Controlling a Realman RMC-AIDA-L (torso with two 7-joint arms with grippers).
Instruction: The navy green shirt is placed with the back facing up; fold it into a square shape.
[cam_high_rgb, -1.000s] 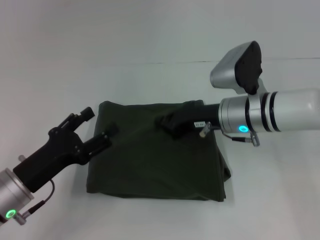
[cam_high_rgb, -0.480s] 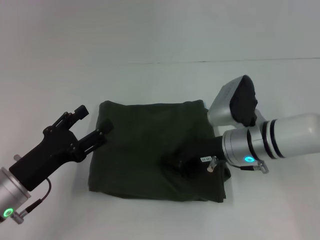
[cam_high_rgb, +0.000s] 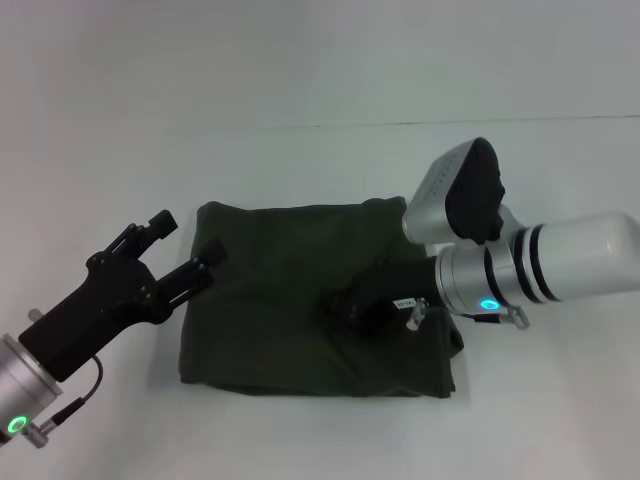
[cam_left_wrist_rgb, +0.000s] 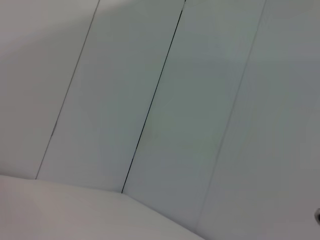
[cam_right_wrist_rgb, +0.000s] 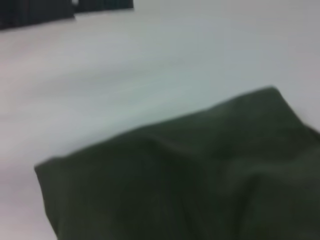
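Right gripper (cam_high_rgb: 345, 305) has slid back up toward the middle of the shirt (cam_high_rgb: 270, 310), which lies folded nearly square on the worktop (cam_high_rgb: 320, 80), probably pressing it flat; can't tell its fingers. Left gripper (cam_high_rgb: 185, 255) hovers open at the shirt's edge, holding nothing.

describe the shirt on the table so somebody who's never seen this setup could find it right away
On the white table, look between the two arms: the shirt lies there, folded into a rough square. The left gripper is at its left edge and the right gripper is over its middle. It is the only dark olive cloth, plain on top.
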